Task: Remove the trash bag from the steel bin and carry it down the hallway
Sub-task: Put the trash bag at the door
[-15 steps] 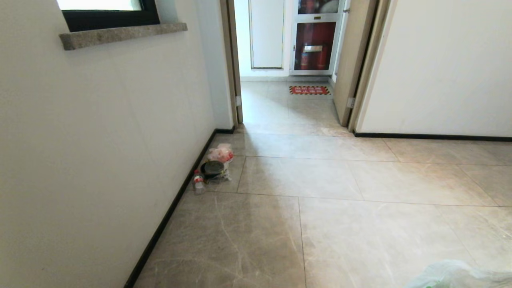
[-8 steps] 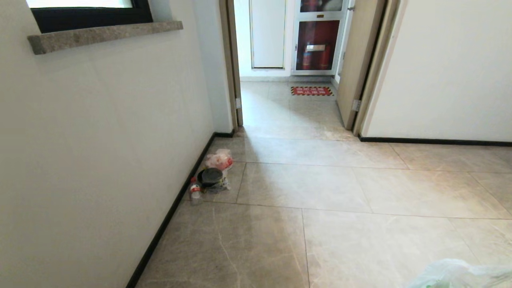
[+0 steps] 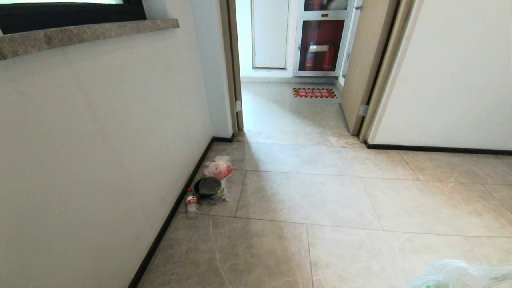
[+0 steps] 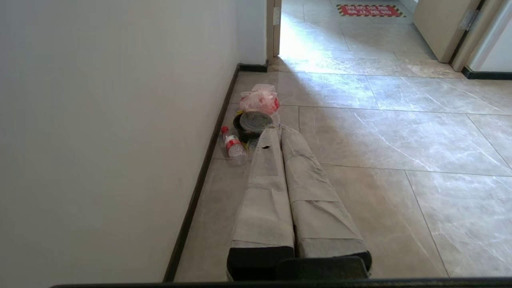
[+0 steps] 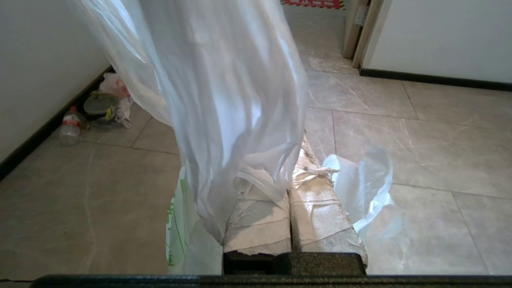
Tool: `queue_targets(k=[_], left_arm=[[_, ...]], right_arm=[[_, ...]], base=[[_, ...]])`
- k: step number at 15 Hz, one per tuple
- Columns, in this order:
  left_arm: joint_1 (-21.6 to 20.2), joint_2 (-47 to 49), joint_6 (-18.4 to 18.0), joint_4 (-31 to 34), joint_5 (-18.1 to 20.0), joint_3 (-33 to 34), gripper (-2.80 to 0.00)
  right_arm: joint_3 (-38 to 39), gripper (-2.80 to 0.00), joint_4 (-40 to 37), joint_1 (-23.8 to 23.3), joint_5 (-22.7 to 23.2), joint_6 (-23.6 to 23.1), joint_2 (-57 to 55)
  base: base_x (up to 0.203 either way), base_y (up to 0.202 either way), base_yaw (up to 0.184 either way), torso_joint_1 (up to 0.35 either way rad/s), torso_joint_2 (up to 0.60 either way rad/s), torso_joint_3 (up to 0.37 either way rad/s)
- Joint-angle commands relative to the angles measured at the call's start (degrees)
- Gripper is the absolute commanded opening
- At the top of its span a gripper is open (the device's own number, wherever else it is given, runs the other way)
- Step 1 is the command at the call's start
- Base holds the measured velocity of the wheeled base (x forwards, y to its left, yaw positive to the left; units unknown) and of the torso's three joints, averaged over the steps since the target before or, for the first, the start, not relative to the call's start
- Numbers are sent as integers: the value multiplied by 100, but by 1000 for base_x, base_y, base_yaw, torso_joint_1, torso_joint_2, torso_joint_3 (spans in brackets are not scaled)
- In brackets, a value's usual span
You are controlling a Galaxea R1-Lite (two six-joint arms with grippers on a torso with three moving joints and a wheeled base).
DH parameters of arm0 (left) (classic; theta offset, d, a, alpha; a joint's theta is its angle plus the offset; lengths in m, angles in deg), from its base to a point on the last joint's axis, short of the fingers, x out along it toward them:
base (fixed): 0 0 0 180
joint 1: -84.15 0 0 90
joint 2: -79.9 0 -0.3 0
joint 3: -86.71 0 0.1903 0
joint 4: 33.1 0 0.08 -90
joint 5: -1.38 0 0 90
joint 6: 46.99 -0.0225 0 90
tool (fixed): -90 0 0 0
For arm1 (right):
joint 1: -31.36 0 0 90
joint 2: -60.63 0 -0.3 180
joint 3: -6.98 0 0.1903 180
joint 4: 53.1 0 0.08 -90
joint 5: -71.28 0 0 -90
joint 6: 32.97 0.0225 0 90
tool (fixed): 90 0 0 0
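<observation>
- Both claws pressed together: right claw (image 5: pixel 294 160) pinching the trash bag (image 5: pixel 224 92), left claw (image 4: pixel 280 130) holding nothing.
- Trash bag drapes over the right claw, above the hallway (image 3: pixel 320 192) floor; a corner shows low right in head view.
- Bottle (image 3: pixel 191 203), dark lidded container (image 3: pixel 208 187) and clear bag with red contents (image 3: pixel 218 168) sit by the left baseboard.

Head view looks down the hallway (image 3: pixel 304 192) toward the doorway; both wrist views sit lower, facing forward, sharing the wall-side litter pile (image 4: pixel 254 116)
</observation>
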Motion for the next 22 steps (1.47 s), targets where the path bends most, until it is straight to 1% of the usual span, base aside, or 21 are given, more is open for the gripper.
queue_targets(k=[1,19,22], left_arm=[[0,6,2,-5,-1,0,-280],[0,6,-16,-5,-1,0,-280],[0,6,-33,-5,-1,0,-280]], right_arm=[[1,-280,1,-6,2,-5,222],[1,-280,10,2,2,-14,222],[1,-280,10,2,2,-14,222]], base=[[193,0,1,2,6,4],[191,0,0,2,2,2],[40,0,-1,1,2,-1]])
